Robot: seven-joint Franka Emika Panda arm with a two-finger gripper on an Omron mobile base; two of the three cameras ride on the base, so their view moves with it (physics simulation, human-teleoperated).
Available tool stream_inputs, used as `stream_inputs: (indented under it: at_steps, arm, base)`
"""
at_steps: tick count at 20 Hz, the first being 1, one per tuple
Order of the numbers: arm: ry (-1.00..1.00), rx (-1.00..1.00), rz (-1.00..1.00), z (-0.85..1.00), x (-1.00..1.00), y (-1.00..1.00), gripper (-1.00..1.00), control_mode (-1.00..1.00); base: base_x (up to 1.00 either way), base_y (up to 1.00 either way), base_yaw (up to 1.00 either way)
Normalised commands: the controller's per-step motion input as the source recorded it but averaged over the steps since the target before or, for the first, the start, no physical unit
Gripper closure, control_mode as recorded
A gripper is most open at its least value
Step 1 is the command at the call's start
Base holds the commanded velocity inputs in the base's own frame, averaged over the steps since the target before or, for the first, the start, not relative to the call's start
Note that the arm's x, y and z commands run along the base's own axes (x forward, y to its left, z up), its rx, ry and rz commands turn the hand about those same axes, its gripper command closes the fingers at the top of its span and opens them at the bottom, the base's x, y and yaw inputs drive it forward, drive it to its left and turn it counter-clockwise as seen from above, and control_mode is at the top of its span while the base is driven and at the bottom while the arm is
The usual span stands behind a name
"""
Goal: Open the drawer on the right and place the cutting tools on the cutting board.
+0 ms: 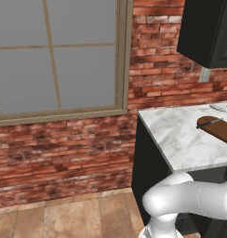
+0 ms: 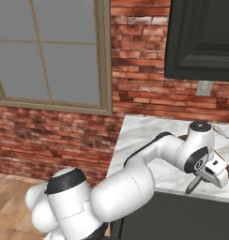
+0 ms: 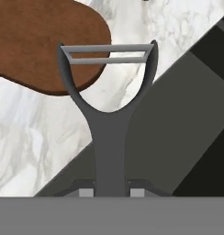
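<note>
My gripper (image 3: 112, 193) is shut on the dark grey handle of a Y-shaped peeler (image 3: 109, 119), a cutting tool with a thin silver blade across its fork. The blade hangs short of the rounded end of the reddish-brown cutting board (image 3: 45, 41). In the right base view the gripper (image 2: 208, 176) hovers at the counter's front edge, and the peeler (image 2: 193, 183) points down-left. A dark-handled knife (image 1: 209, 122) lies on the cutting board (image 1: 223, 131). Dark bands (image 3: 187, 119) run below the counter edge; I cannot tell the drawer apart from them.
The white-grey marble counter (image 1: 180, 135) ends at its left corner beside a brick wall (image 1: 64, 148) with a window. A black wall cabinet (image 2: 201, 40) hangs above the counter. A small silver thing (image 1: 219, 108) lies at the counter's back.
</note>
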Motion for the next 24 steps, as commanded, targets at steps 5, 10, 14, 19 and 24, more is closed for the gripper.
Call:
stream_inputs:
  at_steps: [5,10,14,19,24]
  arm:
    - [0.00,0.00,-0.10,0.06,0.17,0.14,1.00,-1.00]
    - [0.00,0.00,-0.09,0.16,0.25,0.16,1.00,-1.00]
    - [0.00,0.00,-0.10,0.19,0.27,0.12,1.00,-1.00]
    - [0.00,0.01,-0.10,0.08,0.34,0.00,1.00,-1.00]
    - [0.00,0.01,-0.09,0.00,0.26,0.00,1.00,-1.00]
  base:
    - [0.00,0.00,0.00]
    - [0.00,0.00,0.00]
    - [0.00,0.00,0.00]
    - [0.00,0.00,0.00]
    - [0.00,0.00,0.00]
